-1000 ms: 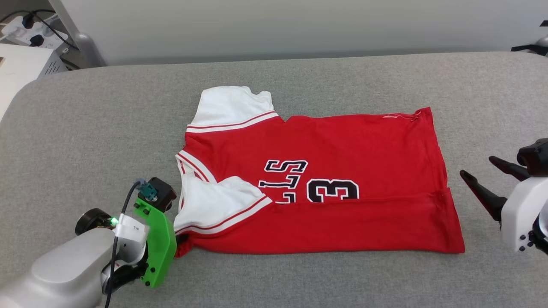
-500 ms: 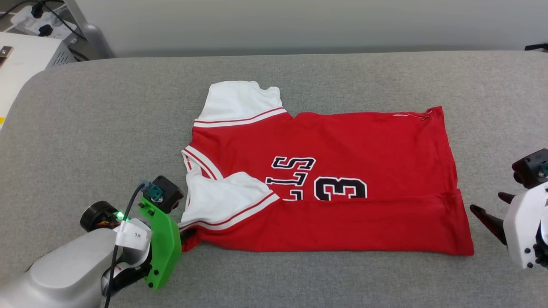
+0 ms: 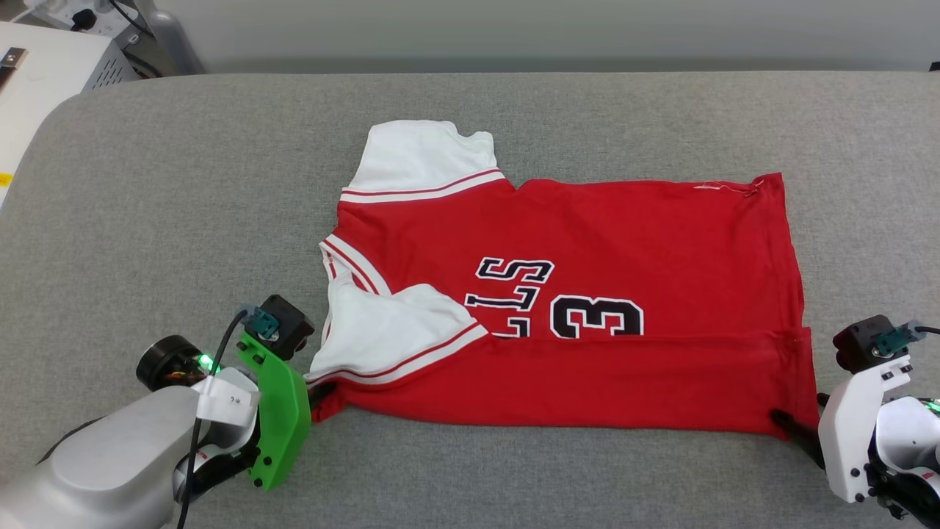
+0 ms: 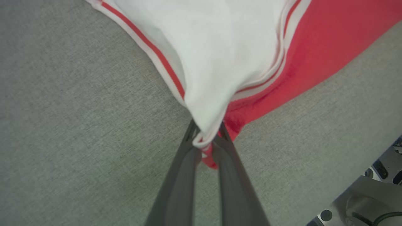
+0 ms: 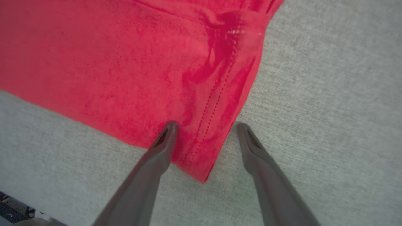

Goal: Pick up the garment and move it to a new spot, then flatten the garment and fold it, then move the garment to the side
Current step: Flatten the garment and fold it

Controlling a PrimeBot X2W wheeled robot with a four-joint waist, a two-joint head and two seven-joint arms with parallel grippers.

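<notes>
The shirt (image 3: 602, 235) is lying mid-frame on the grey pad (image 3: 183, 206). The left gripper (image 4: 207, 138) is pinching its lower-left corner; the right gripper (image 5: 205, 127) is standing open astride its lower-right hem corner.

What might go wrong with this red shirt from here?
1. The left gripper pinches only a small tip of the garment, where the white sleeve meets the red edge; a pull might slip it free.
2. The right gripper stands open at the hem corner, one finger over cloth, the other over the grey surface; closing may catch one layer only or miss, skewing the fold.
</notes>
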